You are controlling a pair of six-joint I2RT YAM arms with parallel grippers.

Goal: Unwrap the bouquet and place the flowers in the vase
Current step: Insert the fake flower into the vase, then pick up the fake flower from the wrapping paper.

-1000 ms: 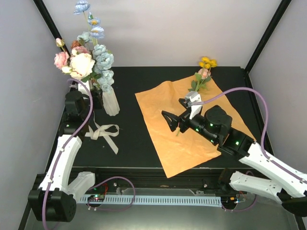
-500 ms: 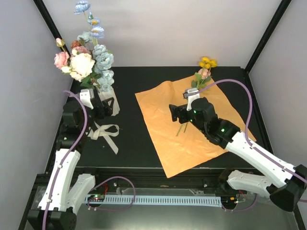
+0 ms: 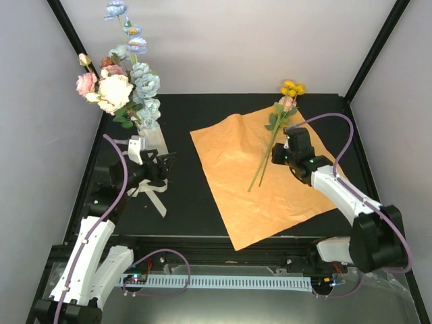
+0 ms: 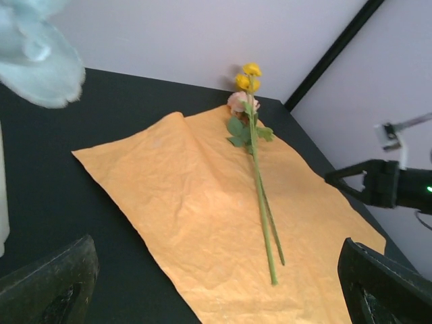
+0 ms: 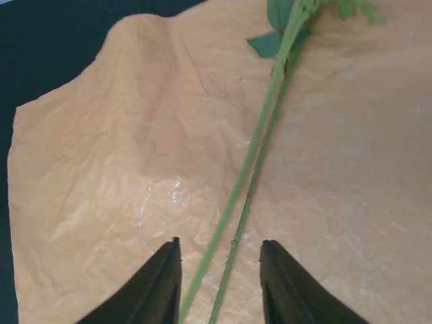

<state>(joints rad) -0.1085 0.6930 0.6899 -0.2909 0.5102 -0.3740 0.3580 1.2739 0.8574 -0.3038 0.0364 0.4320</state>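
From above, most flowers (image 3: pixel 118 88) already stand in the ribbed vase (image 3: pixel 158 138) at the counter's (image 3: pixel 189 209) left rear. Your left fingers (image 3: pixel 165 158) are spread wide and empty just beside it. Through the left wrist, two remaining stems (image 4: pixel 260 189) lie on the flat orange paper (image 4: pixel 169 196). They look light and springy, best pinched mid-stem below the leaves. Through the right wrist, your right fingers (image 5: pixel 165 283) straddle both stems, apart and not clamping. The blooms are cut off, and whether either finger touches a stem is hard to make out.

No legible text or markings
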